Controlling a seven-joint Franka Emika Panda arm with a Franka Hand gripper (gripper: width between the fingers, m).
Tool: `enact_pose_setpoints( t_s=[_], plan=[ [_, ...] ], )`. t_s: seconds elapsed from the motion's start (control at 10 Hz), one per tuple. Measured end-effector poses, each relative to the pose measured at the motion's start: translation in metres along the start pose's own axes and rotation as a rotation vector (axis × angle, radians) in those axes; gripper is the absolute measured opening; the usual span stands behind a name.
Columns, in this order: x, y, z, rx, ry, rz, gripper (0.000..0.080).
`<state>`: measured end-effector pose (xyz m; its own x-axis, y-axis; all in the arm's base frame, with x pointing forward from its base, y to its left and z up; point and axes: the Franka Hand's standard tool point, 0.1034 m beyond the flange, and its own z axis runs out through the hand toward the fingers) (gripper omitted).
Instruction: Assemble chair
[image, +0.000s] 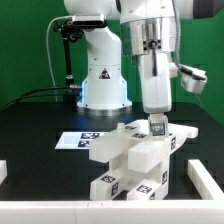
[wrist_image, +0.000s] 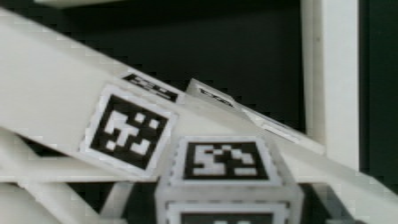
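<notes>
The half-built chair (image: 128, 160) sits on the black surface (image: 30, 130), at 6 o'clock in the exterior view. The hand (image: 157, 123) pinches its top piece (image: 163, 133), at 1 o'clock. It seems to be fitting that piece. Next, let go of it.

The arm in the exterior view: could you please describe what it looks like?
The arm is glossy white, built of bulky rounded segments with dark seams at the joints. Its base bears a small dark triangular mark. A dark cable leads to the base. The end section is pale grey, with dark jaws.
</notes>
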<state>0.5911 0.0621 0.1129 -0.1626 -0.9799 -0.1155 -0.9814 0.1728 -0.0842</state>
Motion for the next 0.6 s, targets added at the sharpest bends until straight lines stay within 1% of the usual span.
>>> enact_pose_setpoints(
  t_s=[0.2,0.3,0.4,0.5,0.6],
  plan=[
    [-0.0005,0.0003,0.0003,0.0,-0.005,0.048,0.0281],
    [-0.0007,0.0003,0.0003,0.0,-0.005,0.028,0.0281],
    [-0.0015,0.0011,0.0004,-0.006,-0.004,-0.034,0.0439],
    [-0.0055,0.0026,-0.0002,-0.024,-0.011,-0.128,0.0566],
    [-0.0062,0.0005,-0.0016,-0.018,-0.014,-0.301,0.0566]
  ],
)
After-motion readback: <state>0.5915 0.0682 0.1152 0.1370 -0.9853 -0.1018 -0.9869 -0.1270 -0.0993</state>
